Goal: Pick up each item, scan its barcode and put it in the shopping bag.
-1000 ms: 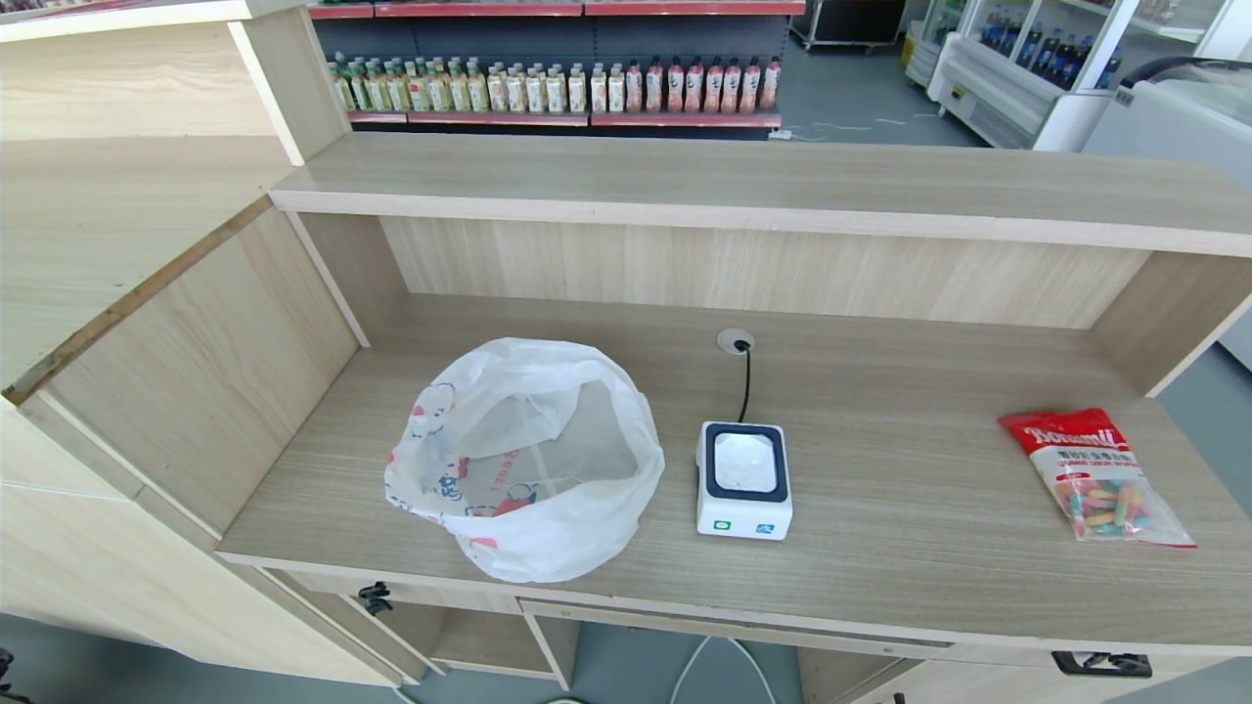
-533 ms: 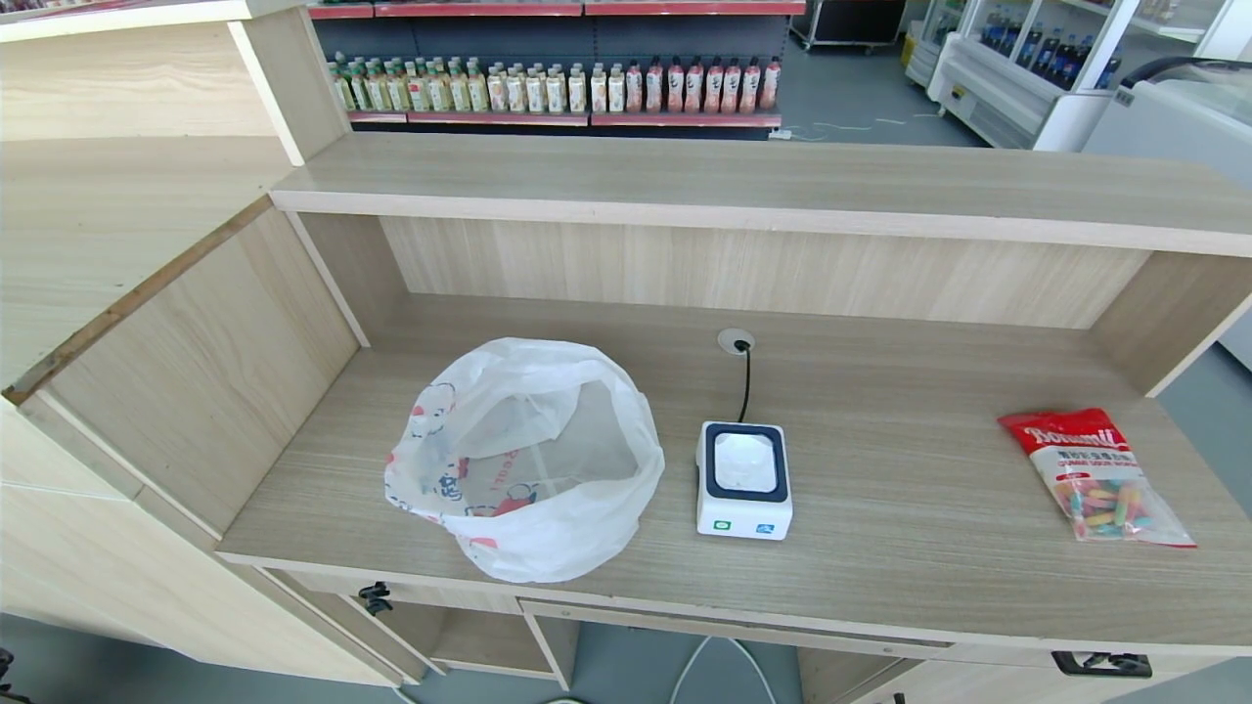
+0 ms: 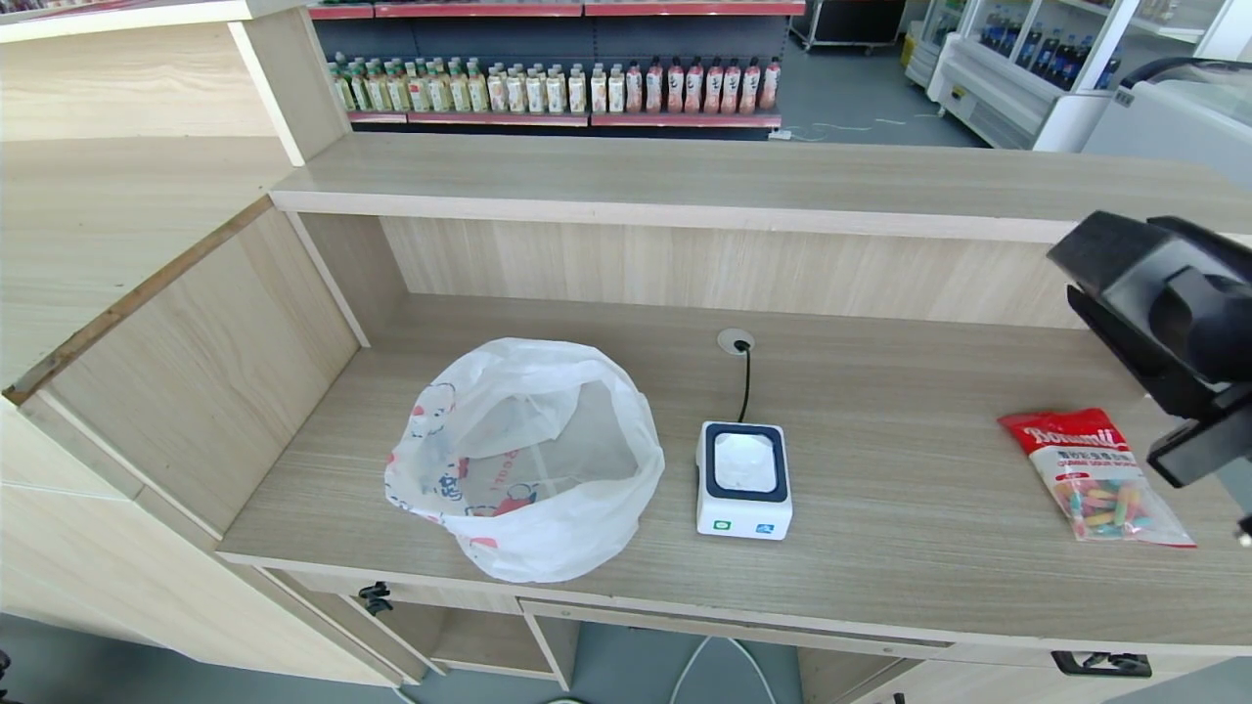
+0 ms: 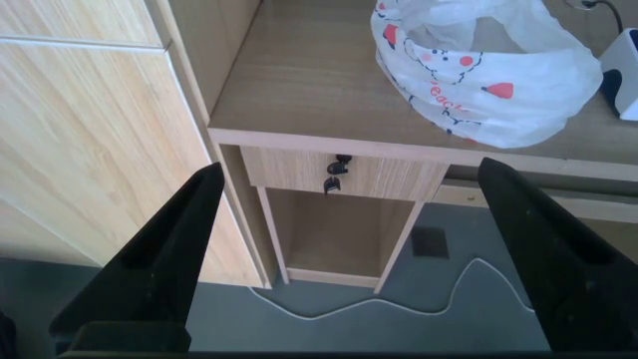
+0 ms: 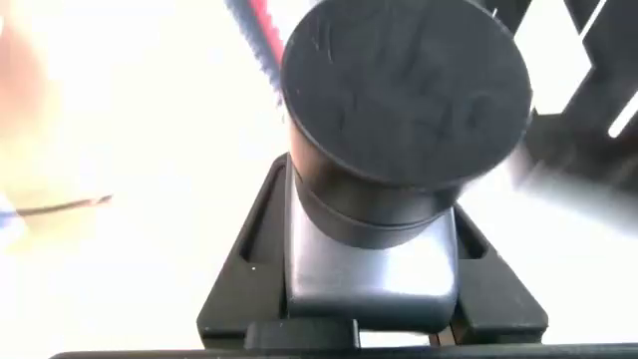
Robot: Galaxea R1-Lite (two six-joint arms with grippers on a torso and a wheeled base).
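Wide-spread left pincer [image 4: 349, 175], low and out in front of the worktop [image 4: 299, 95], below its front edge. Points at a small drawer front [image 4: 399, 178] with a black key [image 4: 336, 178] just under that edge. Open cubby [image 4: 339, 234] right beneath the drawer, grey floor [image 4: 299, 334] lower still.

Up and ahead of this pincer, toward its right: shopping bag [image 3: 528, 455], white with red print, mouth gaping upward, near side reaching the worktop's front edge. To the pincer's left, a tall wooden side panel [image 3: 205, 362], closing that end of the worktop.

Past the bag, on the side away from the left pincer: barcode scanner [image 3: 743, 479], white, dark-framed window facing up. Sits near the bag yet apart from it, a little back from the front edge. Black cord [image 3: 746, 381] from its rear to a round grommet [image 3: 736, 340] in the wood. Behind all this, a back wall topped by a raised ledge [image 3: 685, 181].

Black end of the right arm [image 3: 1164, 323] high over the worktop's right end. Below it, nearer the front edge: gummy candy packet [image 3: 1095, 479], red-topped, flat on the wood. Lies well apart from the scanner, a broad stretch of worktop between the two.

Spread of the right pincer: partly open, closed on a held thing.
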